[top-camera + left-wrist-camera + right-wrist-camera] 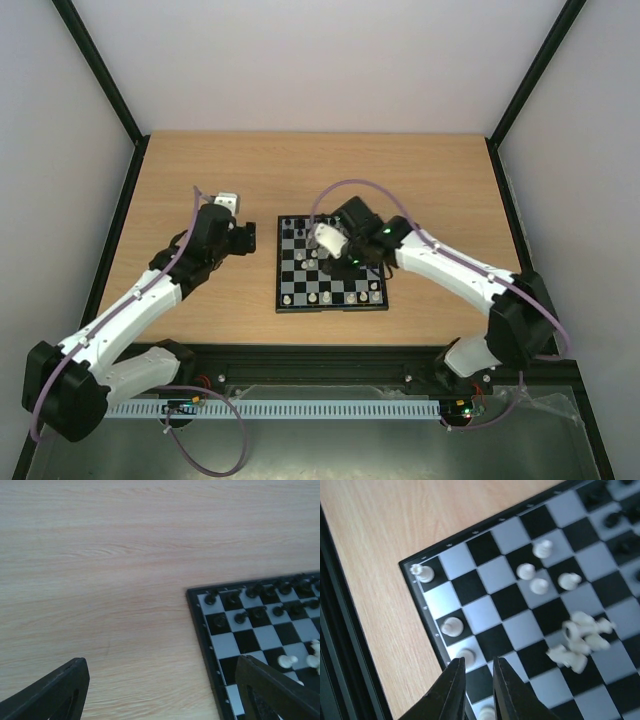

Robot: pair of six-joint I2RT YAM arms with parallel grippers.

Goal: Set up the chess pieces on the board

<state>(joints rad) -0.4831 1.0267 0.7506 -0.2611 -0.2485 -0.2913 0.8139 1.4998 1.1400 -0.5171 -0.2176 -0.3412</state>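
The board lies mid-table; it also shows in the left wrist view and the right wrist view. Black pieces stand in its far rows. White pieces stand along the near edge. A few white pawns stand further in, and a heap of fallen white pieces lies mid-board. My right gripper hovers over the board's near rows, jaws a narrow gap apart and empty, beside a white piece. My left gripper is wide open and empty over bare table left of the board.
The wooden table is bounded by black frame rails at both sides and the near edge. In the top view my right arm reaches over the board's right side.
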